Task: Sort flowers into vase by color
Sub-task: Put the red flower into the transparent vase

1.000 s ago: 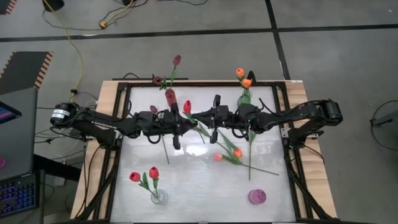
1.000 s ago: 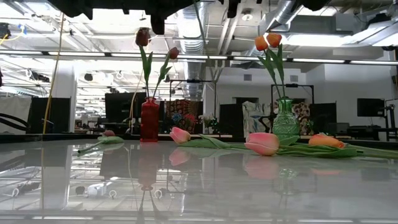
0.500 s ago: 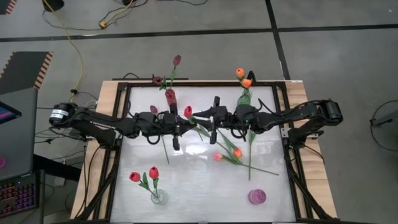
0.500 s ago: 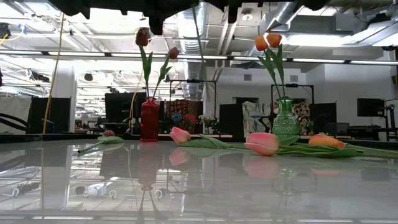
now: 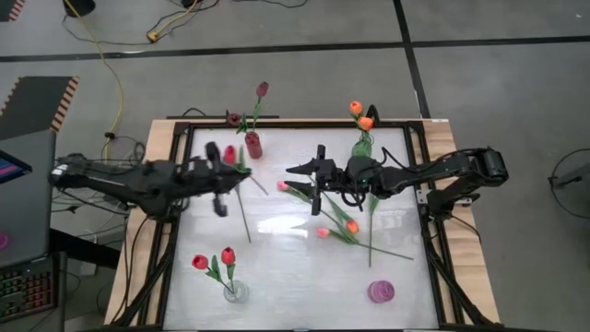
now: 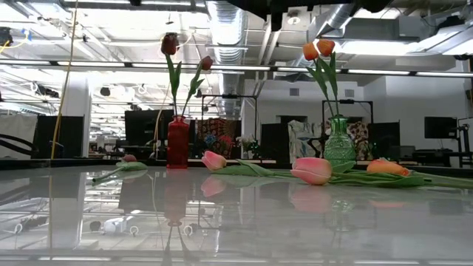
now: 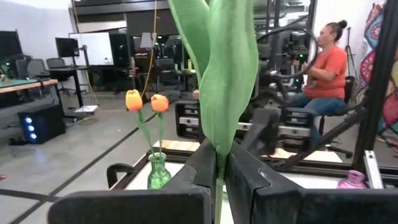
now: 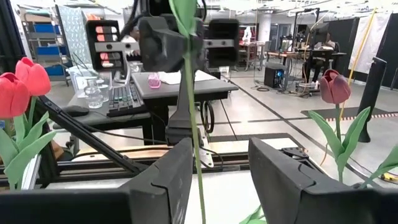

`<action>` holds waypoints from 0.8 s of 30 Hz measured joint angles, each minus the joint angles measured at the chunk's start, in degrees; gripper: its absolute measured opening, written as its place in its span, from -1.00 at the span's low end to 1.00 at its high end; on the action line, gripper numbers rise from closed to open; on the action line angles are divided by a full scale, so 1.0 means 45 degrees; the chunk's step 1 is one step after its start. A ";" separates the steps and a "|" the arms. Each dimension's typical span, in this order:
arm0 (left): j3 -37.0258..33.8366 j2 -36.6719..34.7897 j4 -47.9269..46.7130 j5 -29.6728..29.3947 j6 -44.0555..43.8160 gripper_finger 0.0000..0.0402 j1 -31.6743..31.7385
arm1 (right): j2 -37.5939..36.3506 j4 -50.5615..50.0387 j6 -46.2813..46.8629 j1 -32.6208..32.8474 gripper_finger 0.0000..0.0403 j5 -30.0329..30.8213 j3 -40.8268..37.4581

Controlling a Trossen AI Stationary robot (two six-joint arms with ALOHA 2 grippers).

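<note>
While the left claw (image 7: 217, 180) pinches a flower (image 7: 227, 74), the right claw (image 8: 217, 180) gapes.

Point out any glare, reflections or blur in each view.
High view: a pale glare patch on the table, left arm motion-smeared. Low view: the glossy top mirrors the red vase and ceiling lights. Left wrist view: the near leaf is soft. Right wrist view: the close stem is blurred.

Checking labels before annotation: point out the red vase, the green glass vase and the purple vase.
red vase (image 6: 177, 142), low view, middle of its body.
green glass vase (image 6: 339, 150), low view, its round belly.
purple vase (image 5: 381, 292), high view, its top rim seen from above.
</note>
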 joint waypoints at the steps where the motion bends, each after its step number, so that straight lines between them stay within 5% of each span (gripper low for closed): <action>1: 0.0000 -0.0384 -0.0375 -0.0508 0.0008 -0.98 -0.0351 | 0.0000 -0.0017 0.0000 0.0000 -0.09 -0.0002 0.0000; 9: 0.0000 -0.1698 -0.2647 -0.3777 -0.0845 -0.98 -0.3752 | 0.0000 -0.0095 0.0000 0.0000 -0.10 -0.0002 0.0000; 24: -0.0010 -0.1499 -0.2529 -0.3791 -0.2597 -0.98 -0.7308 | 0.0005 -0.0085 0.0010 0.0010 -0.10 -0.0011 0.0000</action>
